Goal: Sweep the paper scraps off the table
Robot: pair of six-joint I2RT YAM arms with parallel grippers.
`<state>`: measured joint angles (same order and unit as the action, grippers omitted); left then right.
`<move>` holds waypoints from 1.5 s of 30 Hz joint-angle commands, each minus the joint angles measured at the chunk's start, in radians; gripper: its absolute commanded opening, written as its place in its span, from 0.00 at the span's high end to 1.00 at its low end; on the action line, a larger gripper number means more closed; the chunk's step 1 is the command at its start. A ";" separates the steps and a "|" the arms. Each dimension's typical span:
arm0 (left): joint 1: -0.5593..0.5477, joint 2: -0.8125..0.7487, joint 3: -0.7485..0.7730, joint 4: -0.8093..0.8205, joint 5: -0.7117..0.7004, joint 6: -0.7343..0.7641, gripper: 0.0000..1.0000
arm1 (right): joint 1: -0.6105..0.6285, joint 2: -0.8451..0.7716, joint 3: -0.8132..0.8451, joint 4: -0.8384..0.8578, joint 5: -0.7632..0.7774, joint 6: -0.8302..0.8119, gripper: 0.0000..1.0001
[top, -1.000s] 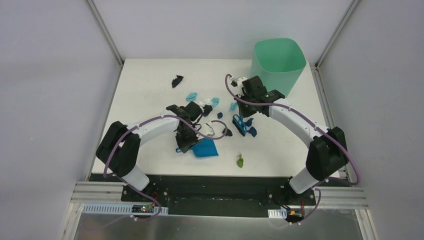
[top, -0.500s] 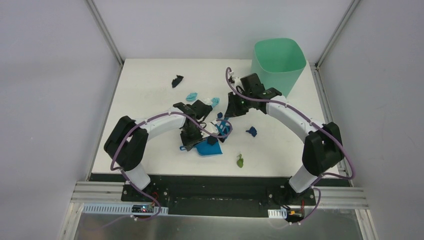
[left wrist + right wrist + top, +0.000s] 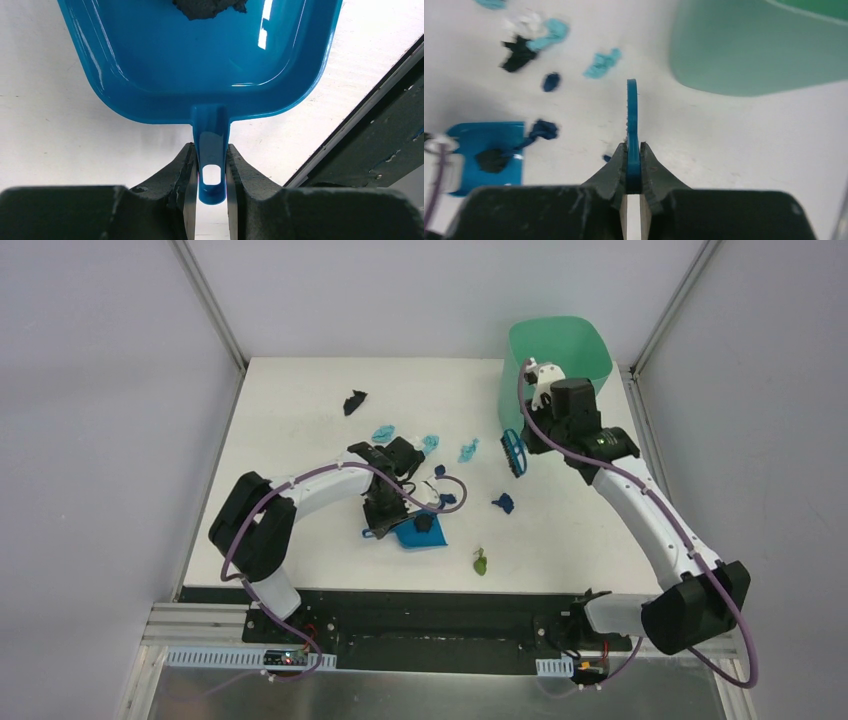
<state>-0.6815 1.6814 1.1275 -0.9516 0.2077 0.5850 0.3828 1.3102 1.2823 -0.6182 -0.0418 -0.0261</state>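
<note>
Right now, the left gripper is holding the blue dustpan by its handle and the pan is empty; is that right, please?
Not quite: the dustpan is not empty. The left wrist view shows a black paper scrap lying in it. The left gripper does clamp its handle.

**A:** Which kind of place is shown?

**B:** A robotics laboratory cell. White table [image 3: 290, 455], enclosed by plain grey wall panels [image 3: 100, 390] set in aluminium framing [image 3: 211, 305]; left arm [image 3: 310, 485] and right arm [image 3: 640, 505] bolted to a black base plate [image 3: 430, 612] at its near edge, purple cables [image 3: 520, 400] running along both.
</note>
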 commanded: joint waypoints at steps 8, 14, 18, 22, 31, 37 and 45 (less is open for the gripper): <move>-0.018 0.033 0.071 -0.036 -0.048 0.013 1.00 | -0.016 0.018 -0.150 0.026 0.289 -0.100 1.00; -0.018 0.078 0.101 -0.040 -0.023 -0.003 1.00 | -0.011 0.138 -0.133 0.020 0.111 -0.002 1.00; -0.024 0.097 0.114 -0.037 -0.016 -0.009 1.00 | 0.059 0.224 -0.095 0.040 -0.041 0.058 1.00; -0.030 0.102 0.118 -0.031 -0.016 -0.014 1.00 | 0.128 0.263 -0.057 0.064 -0.147 0.110 1.00; -0.041 0.117 0.136 -0.028 -0.028 -0.019 1.00 | 0.153 0.274 -0.006 0.118 -0.475 0.264 1.00; -0.044 0.119 0.139 -0.015 -0.038 -0.018 1.00 | 0.106 0.175 -0.030 0.083 -0.507 0.237 1.00; -0.044 -0.014 0.034 0.027 -0.014 0.054 1.00 | 0.044 -0.045 -0.076 -0.129 -0.226 -0.078 1.00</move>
<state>-0.7147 1.7752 1.2022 -0.9390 0.1848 0.5880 0.4435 1.3766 1.2137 -0.6430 -0.4000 0.0494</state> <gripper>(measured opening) 0.226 0.079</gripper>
